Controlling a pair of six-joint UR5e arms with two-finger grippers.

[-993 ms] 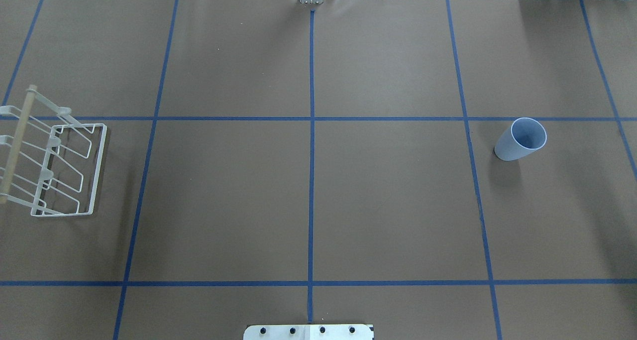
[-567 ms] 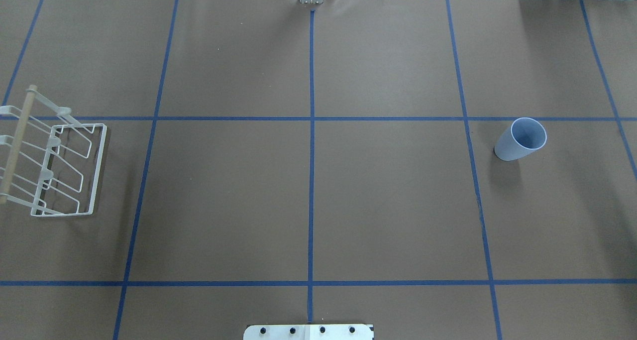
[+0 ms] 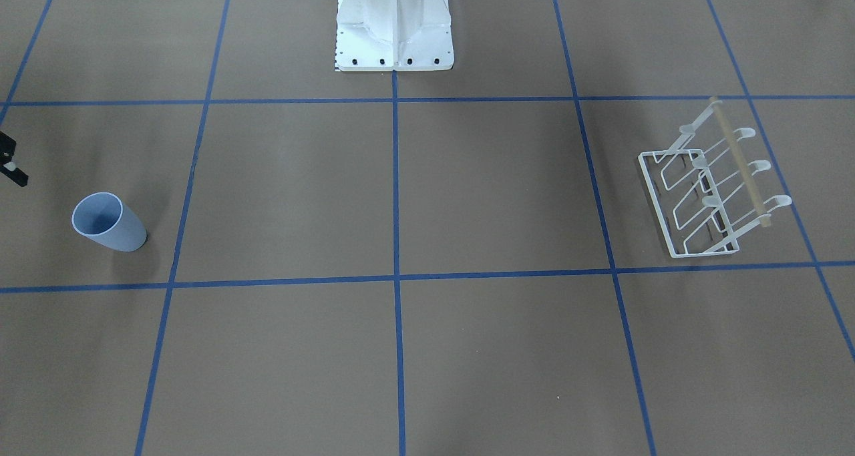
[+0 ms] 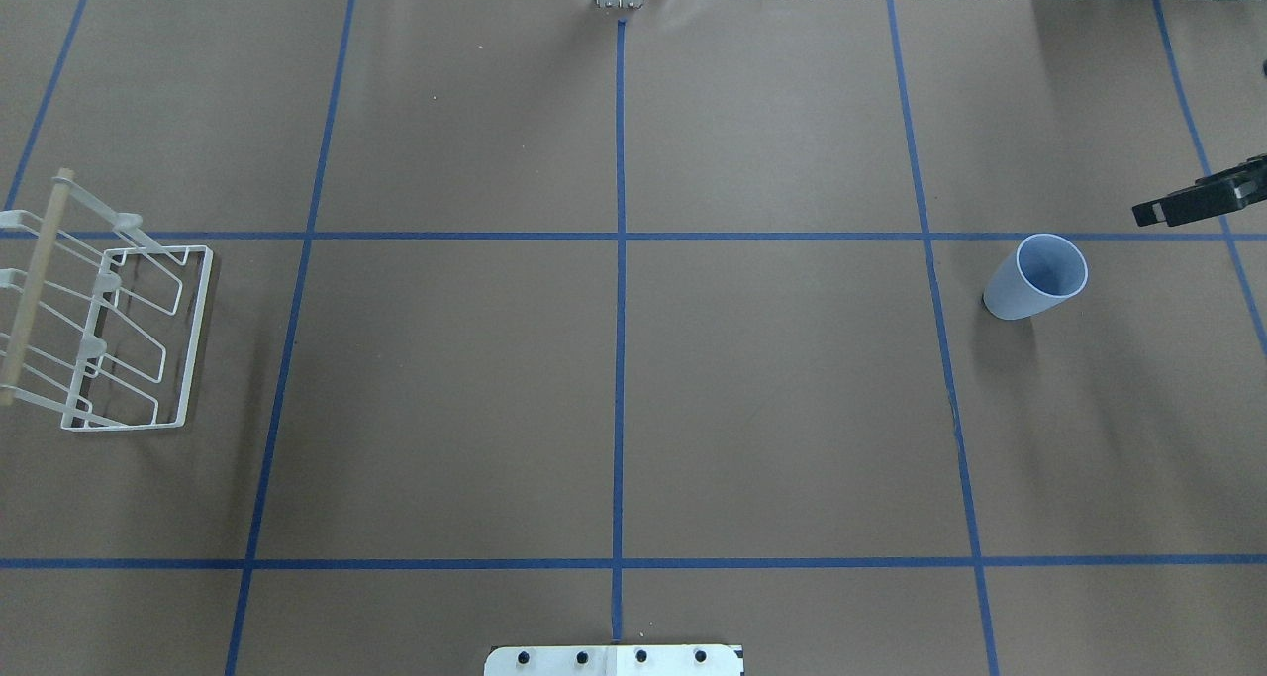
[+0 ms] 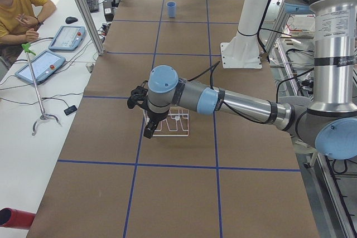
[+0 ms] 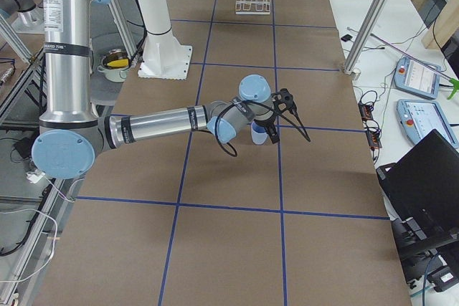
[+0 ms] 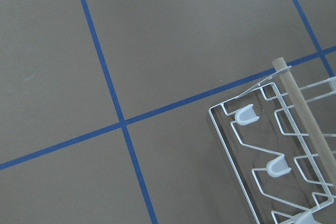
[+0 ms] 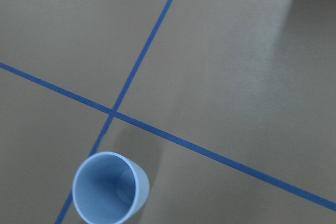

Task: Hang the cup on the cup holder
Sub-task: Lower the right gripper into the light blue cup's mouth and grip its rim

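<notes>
The light blue cup point(image 4: 1034, 277) stands upright on the table's right side, mouth up; it also shows in the front view point(image 3: 108, 222) and the right wrist view point(image 8: 110, 188). The white wire cup holder point(image 4: 111, 332) with its wooden dowel sits at the far left, also in the front view point(image 3: 711, 192) and the left wrist view point(image 7: 278, 166). My right gripper point(image 6: 289, 123) hovers open just beyond the cup; one black finger point(image 4: 1196, 204) enters the overhead view. My left gripper point(image 5: 142, 118) hovers over the holder; it is open.
The white robot pedestal base point(image 3: 394, 25) stands at the table's near middle edge. Blue tape lines point(image 4: 620, 236) divide the brown table. An operator point(image 5: 19, 9) and tablets sit at a side table beyond the far edge.
A black finger of my right gripper has come into the overhead view at the right edge, above and right of the cup. Cup and holder have not moved.
</notes>
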